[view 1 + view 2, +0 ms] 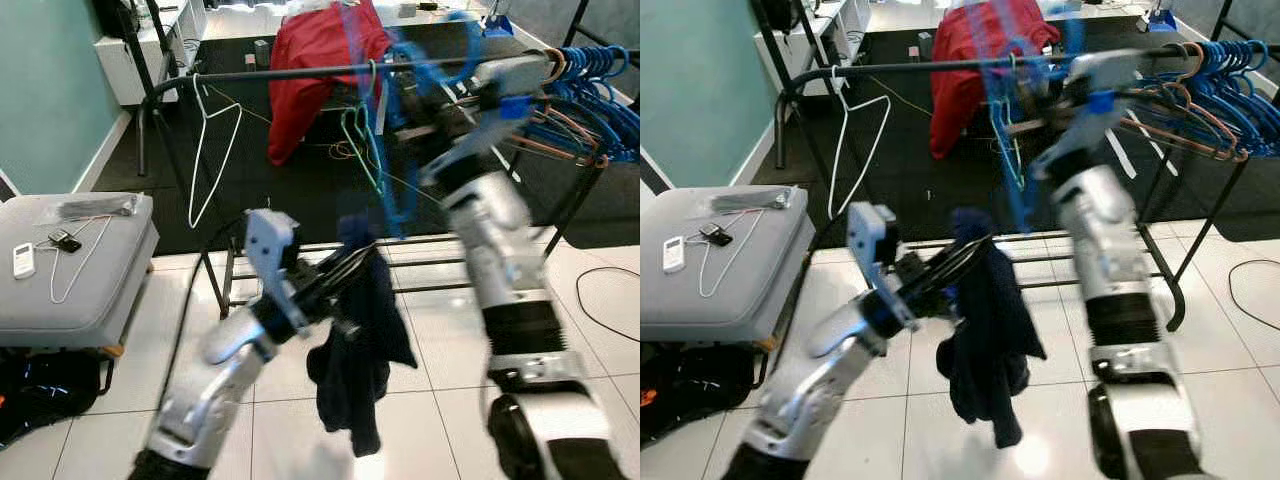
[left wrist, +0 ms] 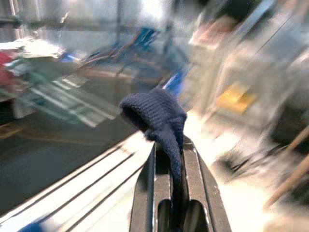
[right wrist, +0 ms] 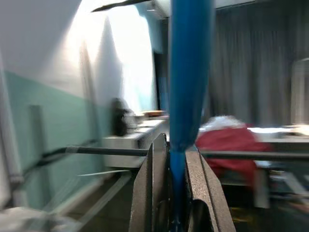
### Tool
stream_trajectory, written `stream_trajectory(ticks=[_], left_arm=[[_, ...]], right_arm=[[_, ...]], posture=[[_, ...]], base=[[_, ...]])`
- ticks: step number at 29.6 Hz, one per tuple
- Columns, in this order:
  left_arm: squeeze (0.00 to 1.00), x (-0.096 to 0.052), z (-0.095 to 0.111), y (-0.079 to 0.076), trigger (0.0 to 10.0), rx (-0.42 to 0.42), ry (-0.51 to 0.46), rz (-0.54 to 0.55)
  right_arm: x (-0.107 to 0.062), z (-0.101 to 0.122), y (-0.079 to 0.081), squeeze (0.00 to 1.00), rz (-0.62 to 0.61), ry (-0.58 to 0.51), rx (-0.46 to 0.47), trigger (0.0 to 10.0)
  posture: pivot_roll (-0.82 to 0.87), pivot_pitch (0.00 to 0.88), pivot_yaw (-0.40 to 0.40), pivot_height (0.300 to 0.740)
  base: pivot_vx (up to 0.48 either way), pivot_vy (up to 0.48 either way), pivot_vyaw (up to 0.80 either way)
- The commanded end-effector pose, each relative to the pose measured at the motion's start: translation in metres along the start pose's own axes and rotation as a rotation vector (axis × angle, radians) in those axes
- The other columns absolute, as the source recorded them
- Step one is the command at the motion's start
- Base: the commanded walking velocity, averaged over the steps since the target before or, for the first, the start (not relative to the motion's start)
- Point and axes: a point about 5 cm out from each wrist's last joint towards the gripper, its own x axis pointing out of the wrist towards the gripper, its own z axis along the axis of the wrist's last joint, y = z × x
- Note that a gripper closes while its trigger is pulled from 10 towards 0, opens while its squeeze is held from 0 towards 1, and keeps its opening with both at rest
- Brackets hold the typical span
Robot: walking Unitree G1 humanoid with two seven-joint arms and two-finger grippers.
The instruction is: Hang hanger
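Fingers of the right gripper [image 3: 170, 193] pinch a blue hanger [image 3: 186, 72], which blurs across the upper middle of the head views both above and below the clothes rail [image 1: 300, 72]. Lower centre, the left gripper [image 2: 170, 169] is clamped on a dark navy garment [image 1: 360, 340] hanging over the white tiles [image 1: 440, 400].
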Motion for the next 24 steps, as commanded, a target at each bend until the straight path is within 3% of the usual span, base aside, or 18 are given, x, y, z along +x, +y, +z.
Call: stream_trajectory(ticks=[1, 4, 5, 6, 8, 9, 10, 11, 13, 15, 18, 19, 21, 22, 24], left_arm=[[0.0, -0.012, -0.005, 0.024, 0.0, 0.068, 0.06, 0.13], [0.0, -0.012, -0.005, 0.024, 0.0, 0.068, 0.06, 0.13], [0.0, -0.018, -0.007, 0.039, 0.0, 0.118, 0.098, 0.218], [0.0, -0.024, -0.01, 0.054, 0.0, 0.162, 0.137, 0.354], [0.0, -0.024, -0.01, 0.054, 0.0, 0.162, 0.137, 0.354], [0.0, -0.029, -0.012, 0.064, 2.7, 0.188, 0.166, 0.467], [0.0, -0.029, -0.012, 0.064, 2.7, 0.188, 0.166, 0.467], [0.0, -0.034, -0.019, 0.072, 10.0, 0.195, 0.211, 0.578], [0.0, -0.034, -0.019, 0.072, 10.0, 0.195, 0.211, 0.578], [0.0, -0.045, -0.036, 0.079, 10.0, 0.213, 0.327, 0.697], [0.0, -0.054, -0.041, 0.079, 10.0, 0.192, 0.354, 0.763], [0.0, -0.066, -0.045, 0.072, 10.0, 0.187, 0.375, 0.808], [0.0, -0.066, -0.045, 0.072, 10.0, 0.187, 0.375, 0.808], [0.0, -0.087, -0.05, 0.055, 10.0, 0.155, 0.405, 0.844], [0.0, -0.087, -0.05, 0.055, 10.0, 0.155, 0.405, 0.844]], right_arm=[[-0.008, -0.009, -0.003, 0.0, -0.007, 0.033, 0.007, 0.0], [-0.008, -0.009, -0.003, 0.0, -0.007, 0.033, 0.007, 0.0], [-0.013, -0.017, -0.001, 0.0, 0.007, 0.072, 0.023, 0.0], [-0.022, -0.039, 0.012, 0.0, 0.067, 0.203, 0.065, 10.0], [-0.022, -0.039, 0.012, 0.0, 0.067, 0.203, 0.065, 10.0], [-0.033, -0.057, 0.028, 0.0, 0.161, 0.311, 0.071, 10.0], [-0.033, -0.057, 0.028, 0.0, 0.161, 0.311, 0.071, 10.0], [-0.051, -0.079, 0.046, 0.0, 0.258, 0.41, 0.065, 10.0], [-0.051, -0.079, 0.046, 0.0, 0.258, 0.41, 0.065, 10.0], [-0.081, -0.111, 0.055, 0.0, 0.316, 0.535, 0.029, 10.0], [-0.094, -0.121, 0.051, 0.0, 0.312, 0.586, 0.008, 10.0], [-0.109, -0.126, 0.046, 0.0, 0.308, 0.631, 0.001, 10.0], [-0.109, -0.126, 0.046, 0.0, 0.308, 0.631, 0.001, 10.0], [-0.136, -0.128, 0.05, 0.0, 0.307, 0.677, 0.044, 10.0], [-0.136, -0.128, 0.05, 0.0, 0.307, 0.677, 0.044, 10.0]], posture=[[-0.11, 0.106, 0.03, 0.74], [-0.11, 0.106, 0.03, 0.74], [-0.11, 0.106, 0.031, 0.74], [-0.11, 0.108, 0.032, 0.74], [-0.11, 0.108, 0.032, 0.74], [-0.1, 0.109, 0.029, 0.74], [-0.1, 0.109, 0.029, 0.74], [-0.1, 0.111, 0.027, 0.74], [-0.1, 0.111, 0.027, 0.74], [-0.09, 0.111, 0.022, 0.74], [-0.09, 0.11, 0.028, 0.74], [-0.07, 0.11, 0.03, 0.74], [-0.07, 0.11, 0.03, 0.74], [-0.07, 0.114, 0.027, 0.74], [-0.07, 0.114, 0.027, 0.74]], base=[[0.0, 0.0, 0.0], [0.0, 0.0, 0.0], [0.0, 0.0, 0.0], [0.0, 0.0, 0.0], [0.0, 0.0, 0.0], [0.0, 0.0, 0.0], [0.0, 0.0, 0.0], [0.0, 0.0, 0.64], [0.0, 0.0, 0.64], [0.0, 0.0, 0.66], [0.0, 0.0, 0.68], [0.0, 0.0, 0.71], [0.0, 0.0, 0.71], [0.0, 0.0, 0.72], [0.0, 0.0, 0.72]])
